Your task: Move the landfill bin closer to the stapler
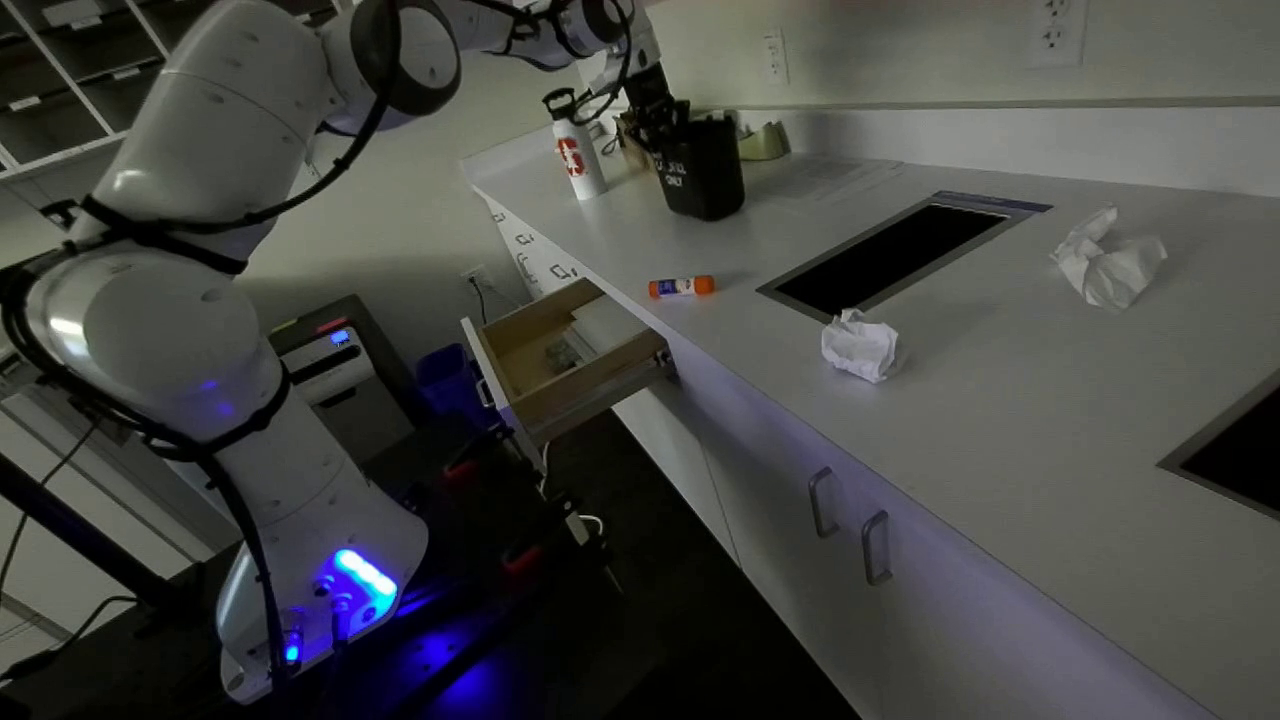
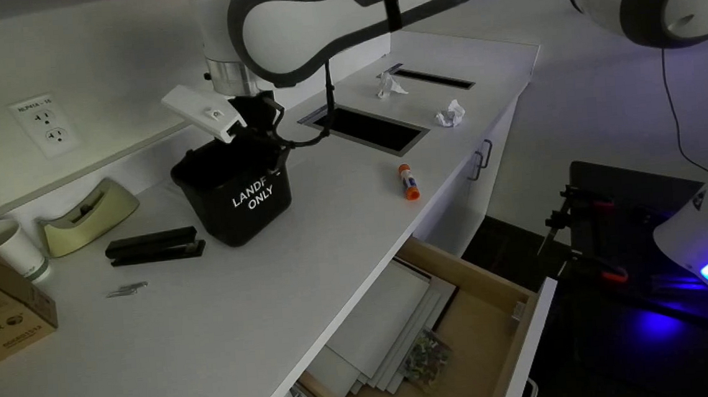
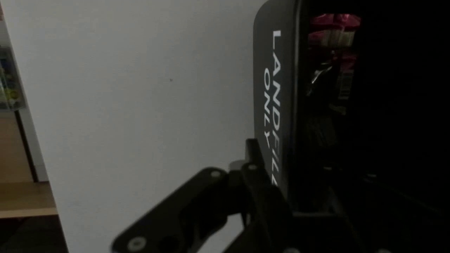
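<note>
The black landfill bin (image 2: 240, 216) stands upright on the white counter and shows in both exterior views (image 1: 712, 175). The black stapler (image 2: 155, 246) lies just beside it, near the wall; it is out of view in the wrist view. My gripper (image 2: 265, 152) is down at the bin's rim and also shows in an exterior view (image 1: 660, 125). In the wrist view (image 3: 297, 158) one finger is outside the lettered wall and the other is in the dark over the bin's inside, barely visible. The fingers look apart, around the wall. Red wrappers lie in the bin.
A tape dispenser (image 2: 91, 220), paper cup (image 2: 18, 250), cardboard box (image 2: 10, 316) and paper clips (image 2: 127, 290) are near the stapler. A white bottle (image 1: 580, 160), glue stick (image 1: 682, 286) and crumpled papers (image 1: 860, 346) stand or lie on the counter. A drawer (image 2: 480, 314) is open below.
</note>
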Controlling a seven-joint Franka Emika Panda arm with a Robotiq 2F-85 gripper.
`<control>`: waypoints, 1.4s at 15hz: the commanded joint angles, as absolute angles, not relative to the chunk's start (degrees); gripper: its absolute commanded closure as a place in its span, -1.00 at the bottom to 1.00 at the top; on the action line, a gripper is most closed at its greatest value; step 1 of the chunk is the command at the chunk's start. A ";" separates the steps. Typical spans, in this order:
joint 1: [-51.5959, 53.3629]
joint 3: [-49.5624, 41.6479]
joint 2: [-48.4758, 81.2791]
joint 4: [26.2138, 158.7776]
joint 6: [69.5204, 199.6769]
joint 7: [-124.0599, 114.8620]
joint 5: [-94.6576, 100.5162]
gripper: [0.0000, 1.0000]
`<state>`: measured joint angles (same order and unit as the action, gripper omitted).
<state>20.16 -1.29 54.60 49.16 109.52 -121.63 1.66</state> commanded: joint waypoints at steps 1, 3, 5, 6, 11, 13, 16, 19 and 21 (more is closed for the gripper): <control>20.75 -1.51 55.99 46.24 107.01 -122.51 1.88 -0.22; 21.15 -1.44 55.28 47.02 107.05 -122.47 1.92 -0.53; 21.83 -1.38 53.59 48.44 107.29 -122.71 1.94 -0.83; 22.36 -1.49 52.51 49.19 107.35 -122.92 2.15 -0.96; 25.14 -2.93 46.47 52.69 107.35 -125.12 4.92 -1.00; 25.90 -3.09 43.72 54.10 106.83 -126.36 6.00 -1.00; 26.67 -2.72 38.65 57.75 106.06 -127.26 6.03 -1.00; 27.69 -2.92 32.50 64.11 107.85 -129.18 6.70 -1.00; 28.17 -2.92 28.52 68.96 109.06 -130.52 7.20 -1.00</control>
<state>26.93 -2.21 36.98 57.77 106.88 -127.36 6.08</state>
